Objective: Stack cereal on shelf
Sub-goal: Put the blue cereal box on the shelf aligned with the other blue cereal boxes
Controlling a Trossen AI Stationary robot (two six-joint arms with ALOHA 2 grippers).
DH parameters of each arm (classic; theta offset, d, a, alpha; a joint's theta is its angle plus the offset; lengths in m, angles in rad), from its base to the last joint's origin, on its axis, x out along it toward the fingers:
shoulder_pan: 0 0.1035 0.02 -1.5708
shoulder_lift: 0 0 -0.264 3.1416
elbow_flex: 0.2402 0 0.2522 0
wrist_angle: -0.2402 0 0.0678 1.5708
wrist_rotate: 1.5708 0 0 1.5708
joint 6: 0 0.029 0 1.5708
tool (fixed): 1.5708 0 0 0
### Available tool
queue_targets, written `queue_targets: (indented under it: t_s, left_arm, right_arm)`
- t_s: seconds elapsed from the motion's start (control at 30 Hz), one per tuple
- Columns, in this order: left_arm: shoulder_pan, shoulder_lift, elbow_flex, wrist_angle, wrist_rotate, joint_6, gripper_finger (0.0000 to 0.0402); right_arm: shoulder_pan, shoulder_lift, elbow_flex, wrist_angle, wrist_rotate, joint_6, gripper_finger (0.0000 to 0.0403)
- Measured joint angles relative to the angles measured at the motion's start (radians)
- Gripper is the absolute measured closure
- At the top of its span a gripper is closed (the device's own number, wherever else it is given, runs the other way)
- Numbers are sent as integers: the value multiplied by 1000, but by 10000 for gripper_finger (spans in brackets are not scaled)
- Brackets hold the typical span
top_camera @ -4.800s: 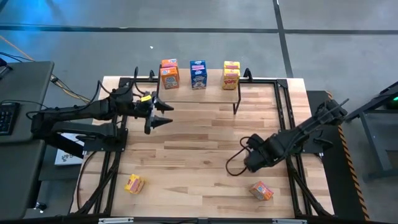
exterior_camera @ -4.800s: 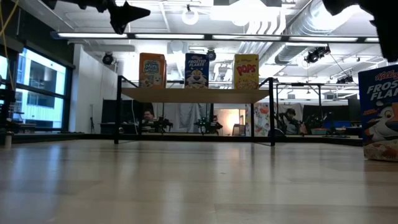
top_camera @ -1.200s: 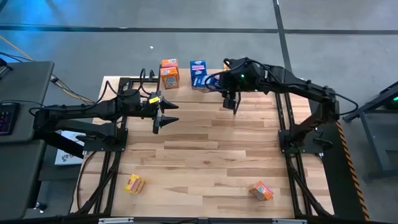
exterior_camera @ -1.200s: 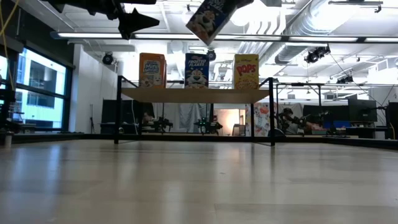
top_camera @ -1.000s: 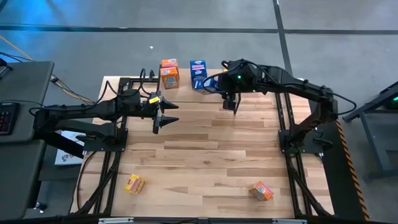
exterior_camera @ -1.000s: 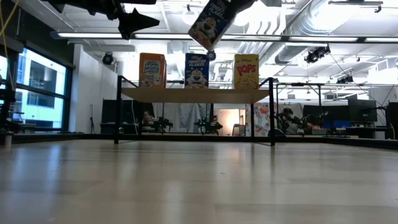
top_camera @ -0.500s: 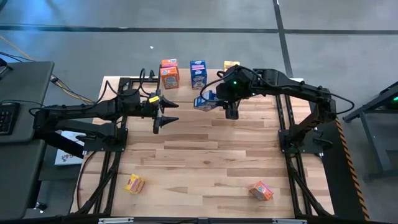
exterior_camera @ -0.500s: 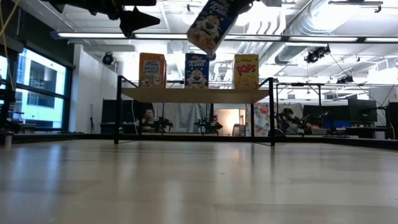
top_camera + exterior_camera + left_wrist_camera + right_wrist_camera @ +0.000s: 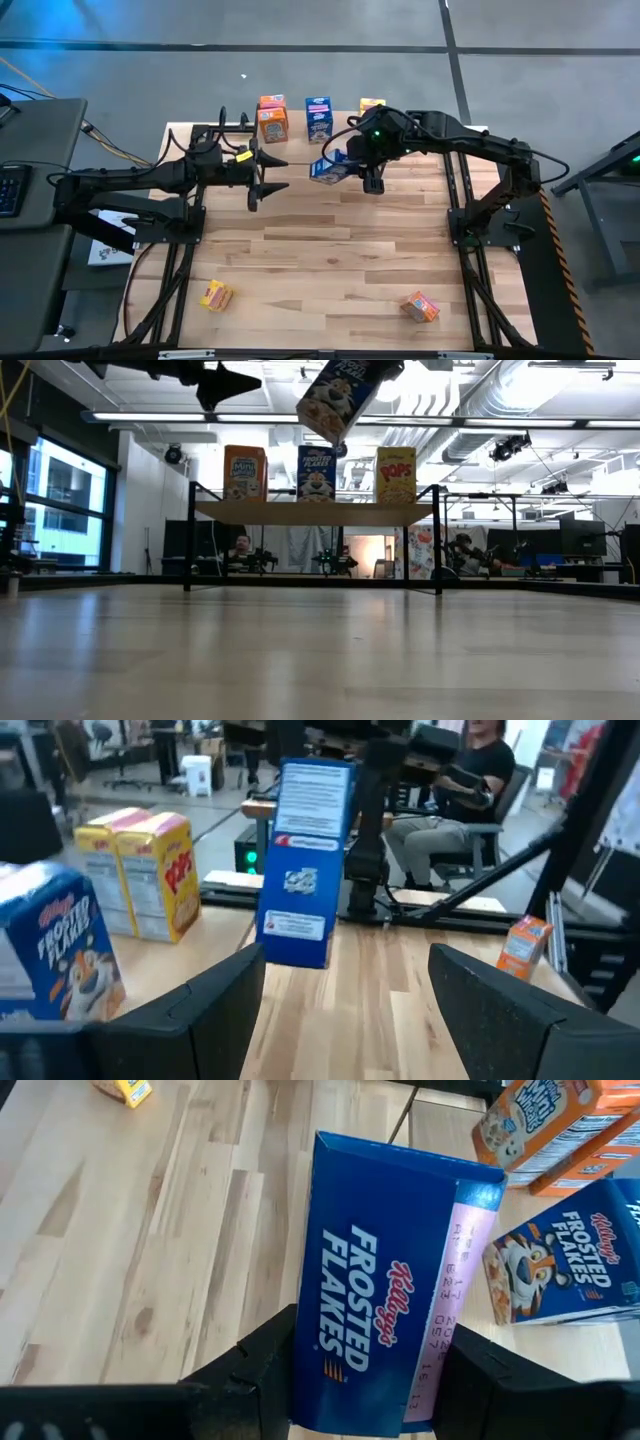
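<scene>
The right gripper (image 9: 352,163) grasps a blue Frosted Flakes box (image 9: 327,169) in the air above the table (image 9: 330,260), its two fingers clamped on the box's sides just in front of the shelf (image 9: 314,512). In the low view the held box (image 9: 335,395) hangs tilted, higher than the boxes standing on the shelf. The right wrist view shows the carton (image 9: 385,1340) between the dark fingers (image 9: 258,1365), its printed name running lengthwise.

The shelf, a light-wood board on thin black legs at the table's far edge, carries three upright stacks in a row: orange Mini-Wheats boxes (image 9: 245,473), a second blue Frosted Flakes box (image 9: 316,473) in the middle, and yellow Corn Pops boxes (image 9: 396,475). From above, the same row reads orange (image 9: 272,119), blue (image 9: 319,117), yellow (image 9: 371,104), the yellow partly hidden by the right arm.

The left gripper (image 9: 272,175) hovers empty over the table's left half, near the shelf's left end, fingers spread apart; its wrist view looks between them at the held carton (image 9: 303,860).

Two more boxes lie on the table's near side, well apart: a yellow one (image 9: 214,295) at the left and an orange one (image 9: 421,306) at the right.

A seated person (image 9: 470,775) appears beyond the table.
</scene>
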Motion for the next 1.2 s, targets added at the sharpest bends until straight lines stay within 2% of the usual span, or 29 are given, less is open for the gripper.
queue_targets:
  t_s: [0.37,0.57,0.73,0.97,1.2]
  left_arm:
    - [-1,80,0,30,-6,16,130]
    - [-3,165,0,167,-7,11,130]
    - [-3,231,0,247,-7,-2,130]
    - [-24,322,6,327,-6,-16,130]
    - [-33,403,69,343,-15,-16,130]
  right_arm:
    - [0,0,0,-3,0,-1,240]
    - [0,0,-3,-32,-7,0,240]
    - [0,1,-6,-34,-57,0,240]
    - [5,2,-6,-34,-50,26,240]
    - [5,1,-6,-52,-48,45,240]
